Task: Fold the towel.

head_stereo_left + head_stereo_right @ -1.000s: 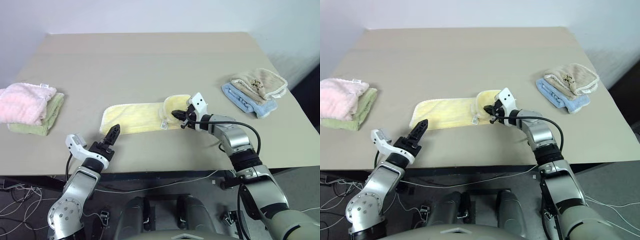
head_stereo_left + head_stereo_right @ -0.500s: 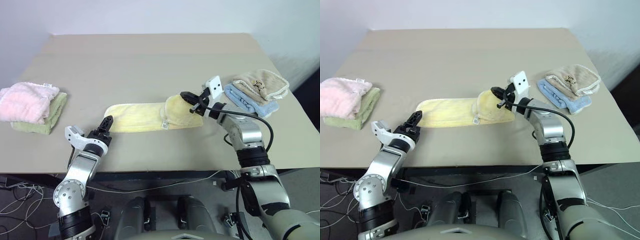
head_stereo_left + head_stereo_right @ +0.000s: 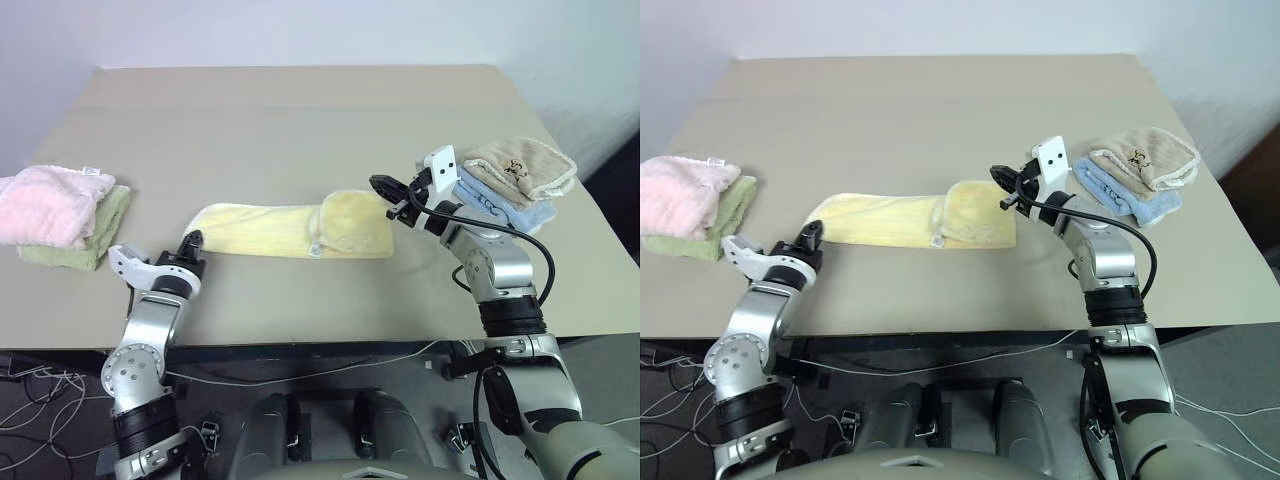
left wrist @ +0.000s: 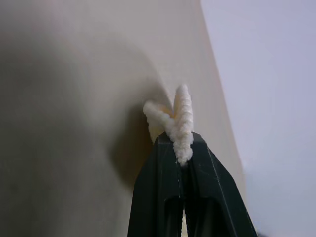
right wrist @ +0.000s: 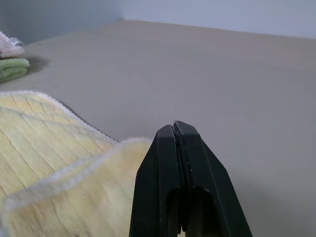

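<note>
The pale yellow towel lies lengthwise across the middle of the table, its right end doubled over on itself. At the towel's left end my left gripper is shut on the lighter stitched edge; the left wrist view shows the fluffy towel edge pinched between the black fingers. Just above the folded right end hovers my right gripper. It is shut, and in the right wrist view the right gripper has no cloth between its closed fingers, with the towel lying beyond them.
A pink towel sits on a green one at the table's left edge. A beige towel rests on a blue one at the right, close behind my right wrist. The table's front edge runs near the towel.
My left gripper went forward to the towel's left end and shut on its edge. My right gripper rose and drew right off the folded end, staying shut.
</note>
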